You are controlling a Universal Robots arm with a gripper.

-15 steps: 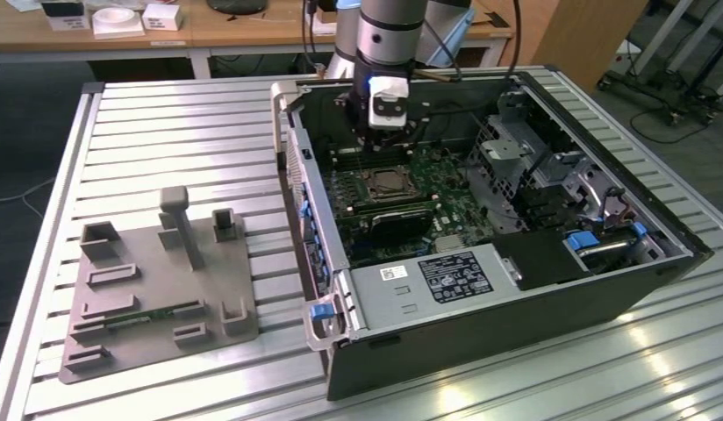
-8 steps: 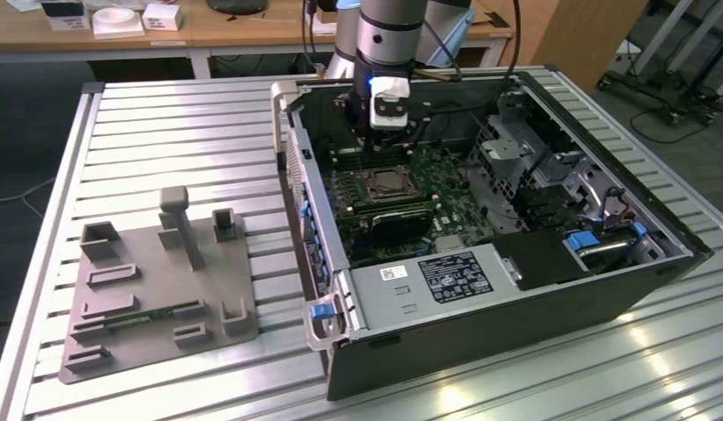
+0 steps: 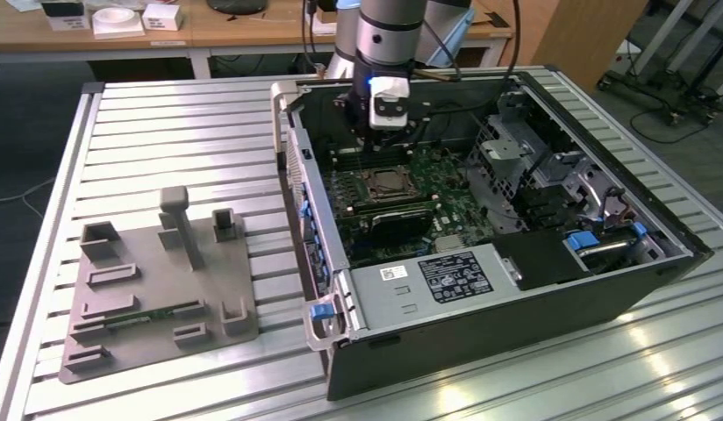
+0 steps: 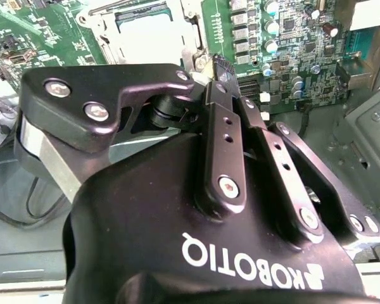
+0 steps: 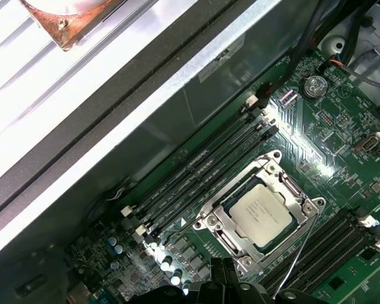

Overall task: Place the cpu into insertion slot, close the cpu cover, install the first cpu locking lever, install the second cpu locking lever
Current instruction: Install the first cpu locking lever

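Note:
The cpu [image 5: 264, 212] lies flat in the insertion slot [image 3: 379, 186] on the green motherboard [image 5: 342, 126], silvery top up. The cpu cover [image 5: 227, 223] is down, framing the chip. A thin wire lever [image 5: 297, 253] stands away from one side of the socket, slanting off its corner. My gripper [image 3: 388, 123] hangs inside the open computer case, above the board and just beyond the socket. In both wrist views its fingertips [image 4: 216, 63] are together with nothing between them, a short way off the socket's edge. The second wrist view also shows the cpu [image 4: 153, 38].
Black memory slots [image 5: 202, 164] run along the socket toward the case wall [image 5: 145, 95]. A drive cage [image 3: 537, 167] and power supply [image 3: 444, 281] fill the rest of the case. A grey fixture plate [image 3: 151, 289] lies on the slatted table [image 3: 186, 123] at the exterior view's left.

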